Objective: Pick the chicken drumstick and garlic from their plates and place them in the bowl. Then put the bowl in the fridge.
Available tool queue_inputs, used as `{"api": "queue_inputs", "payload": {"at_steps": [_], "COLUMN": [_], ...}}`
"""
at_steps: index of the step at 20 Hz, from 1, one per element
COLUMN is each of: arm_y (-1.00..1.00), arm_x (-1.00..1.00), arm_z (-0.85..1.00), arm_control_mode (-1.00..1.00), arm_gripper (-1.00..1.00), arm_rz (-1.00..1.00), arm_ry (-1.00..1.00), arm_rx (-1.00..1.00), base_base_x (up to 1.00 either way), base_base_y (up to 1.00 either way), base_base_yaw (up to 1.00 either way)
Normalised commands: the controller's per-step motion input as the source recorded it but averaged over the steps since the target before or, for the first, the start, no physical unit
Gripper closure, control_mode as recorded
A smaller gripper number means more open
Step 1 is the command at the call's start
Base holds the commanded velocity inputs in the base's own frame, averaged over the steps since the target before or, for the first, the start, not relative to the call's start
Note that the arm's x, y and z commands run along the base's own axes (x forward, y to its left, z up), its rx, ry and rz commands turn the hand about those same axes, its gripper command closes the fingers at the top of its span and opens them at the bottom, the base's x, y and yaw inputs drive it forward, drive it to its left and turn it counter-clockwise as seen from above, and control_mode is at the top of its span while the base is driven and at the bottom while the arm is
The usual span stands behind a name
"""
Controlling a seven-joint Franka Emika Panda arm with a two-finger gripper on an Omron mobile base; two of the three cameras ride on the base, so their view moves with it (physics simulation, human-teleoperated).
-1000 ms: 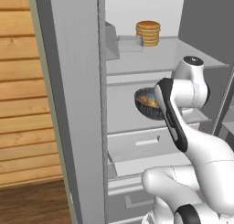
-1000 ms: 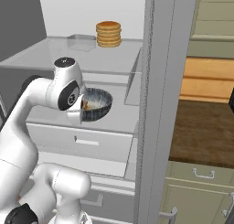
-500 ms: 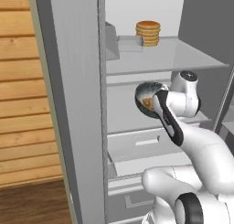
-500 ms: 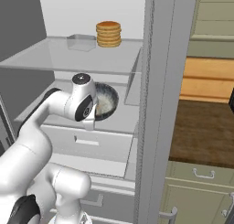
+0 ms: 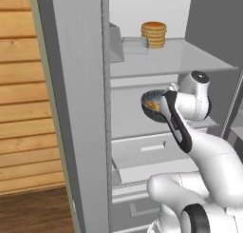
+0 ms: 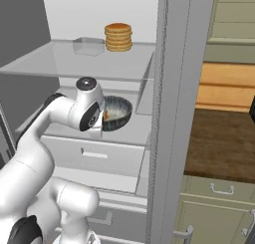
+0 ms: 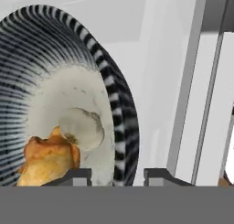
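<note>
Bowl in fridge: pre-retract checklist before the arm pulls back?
1. bowl inside the fridge, on the shelf: ok.
2. chicken drumstick in the bowl: ok.
3. Pale lump beside it, presumably the garlic: ok.
4. gripper open, fingertips straddle the rim: ok.
5. Fingers clear of the rim: cannot tell.
6. Bowl sits level on the shelf: cannot tell.

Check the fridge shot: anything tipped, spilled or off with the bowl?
Nothing spilled. The bowl sits on the fridge middle shelf with the chicken drumstick and a pale lump, probably the garlic, inside. The claw straddles its rim. The hand view's tilt comes from the camera.
</note>
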Motion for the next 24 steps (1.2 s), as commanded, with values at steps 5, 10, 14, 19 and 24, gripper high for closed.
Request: {"api": "queue_inputs", "payload": {"at_steps": [5, 10, 14, 19, 24], "arm_y": [0.00, 0.33, 0.68, 0.09, -0.38], "arm_x": [-0.85, -1.00, -0.99, -1.00, -1.00], "arm_z": [0.84, 0.71, 0.82, 0.89, 0.64], "arm_control_mode": [-1.00, -1.00, -1.00, -1.00, -1.00], "arm_gripper": [-1.00, -1.00, -1.00, -1.00, -1.00], "arm_rz": [0.03, 0.08, 0.18, 0.05, 0.00], "arm_ry": [-0.21, 0.00, 0.09, 0.07, 0.03], "arm_rx": [0.00, 0.00, 0.00, 0.01, 0.02], "base_base_x": [0.00, 0.00, 0.00, 0.00, 0.00], "base_base_y": [0.00, 0.00, 0.00, 0.00, 0.00], "base_base_yaw": [0.00, 0.00, 0.00, 0.00, 0.00]}}
